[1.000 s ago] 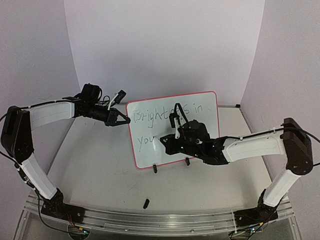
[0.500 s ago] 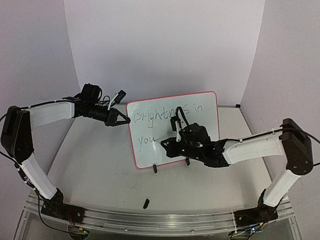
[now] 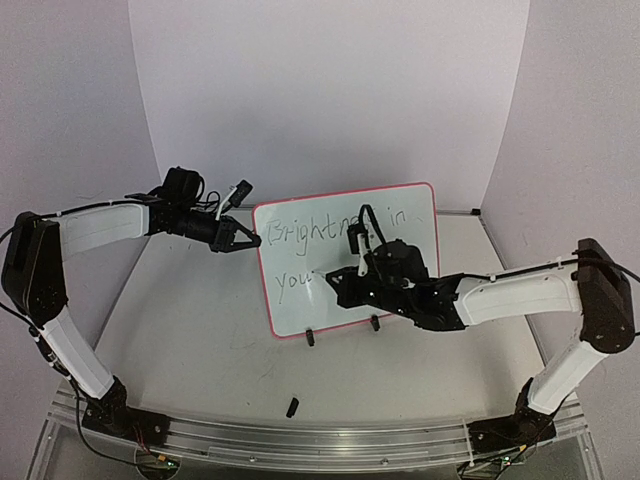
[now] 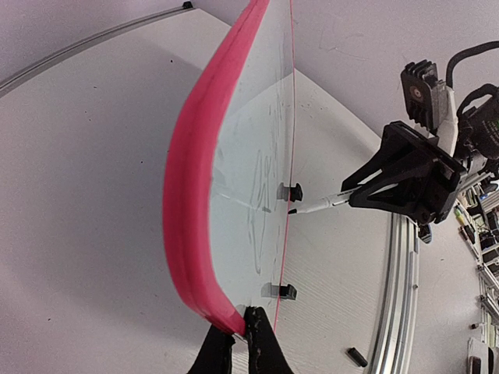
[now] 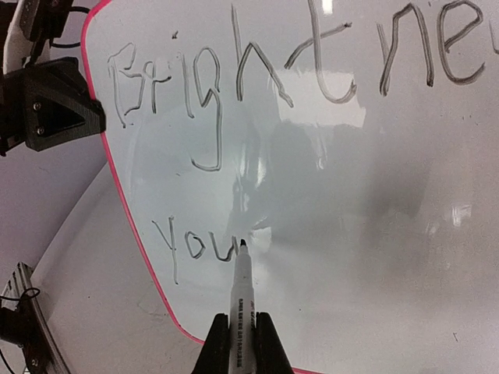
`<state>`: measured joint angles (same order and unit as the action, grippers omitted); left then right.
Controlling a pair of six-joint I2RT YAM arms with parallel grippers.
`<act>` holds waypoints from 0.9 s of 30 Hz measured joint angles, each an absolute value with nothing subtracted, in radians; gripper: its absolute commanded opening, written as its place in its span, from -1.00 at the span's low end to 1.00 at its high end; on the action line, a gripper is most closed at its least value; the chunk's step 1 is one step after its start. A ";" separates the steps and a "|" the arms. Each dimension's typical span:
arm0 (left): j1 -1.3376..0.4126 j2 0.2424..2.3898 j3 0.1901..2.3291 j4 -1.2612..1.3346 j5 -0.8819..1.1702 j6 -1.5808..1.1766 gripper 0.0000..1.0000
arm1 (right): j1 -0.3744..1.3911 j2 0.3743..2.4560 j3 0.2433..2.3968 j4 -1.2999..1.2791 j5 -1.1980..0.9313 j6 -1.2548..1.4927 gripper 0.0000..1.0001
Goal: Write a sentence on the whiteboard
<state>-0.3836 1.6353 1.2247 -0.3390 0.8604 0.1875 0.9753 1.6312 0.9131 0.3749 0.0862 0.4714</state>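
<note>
red-pink framing borders the whiteboard [image 3: 300, 315], which stands nearly upright on two black clip feet [image 3: 310, 338] at the middle of the table [image 3: 190, 330], its written face turned toward the arm bases. in the left wrist view the board [image 4: 195, 195] appears edge-on, with the feet [image 4: 290, 191] projecting from its lower edge.

the sentence [image 3: 315, 230] is incomplete. the upper line reads "bright", then "ne", with "in" further right; the right arm hides the letters between. the lower line reads "you". the right wrist view shows the strokes [image 5: 249, 74] close up on the glossy surface [image 5: 351, 195].

the marker [image 5: 242, 288] is a slim black-and-white pen. its tip is just off the board, right of the "u" in "you". from above, the marker [image 3: 328, 272] points left into the lower line; from the left wrist, it [image 4: 320, 206] lies almost square to the board face.

the right gripper [image 5: 242, 343] is clenched on the marker barrel, one finger on each side. its body [image 3: 345, 280] sits in front of the board's centre, and is also seen in the left wrist view [image 4: 359, 195].

the left gripper [image 4: 242, 335] is clamped on the whiteboard frame. from above, it [image 3: 245, 240] meets the board's left edge near the upper corner.

a small black piece [image 3: 292, 406] lies on the table near the front rail [image 3: 320, 445], well apart from the board.
</note>
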 measured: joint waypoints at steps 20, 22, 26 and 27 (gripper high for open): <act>-0.393 1.636 1.230 -0.340 0.860 0.194 -1.00 | 0.972 1.655 0.949 0.372 0.094 0.442 -1.00; -0.393 1.636 1.230 -0.340 0.860 0.194 -1.00 | 0.971 1.655 0.950 0.372 0.100 0.442 -1.00; -0.393 1.635 1.230 -0.340 0.859 0.194 -1.00 | 0.972 1.655 0.950 0.371 0.117 0.443 -1.00; -0.393 1.636 1.230 -0.340 0.858 0.194 -1.00 | 0.972 1.655 0.950 0.370 0.120 0.443 -1.00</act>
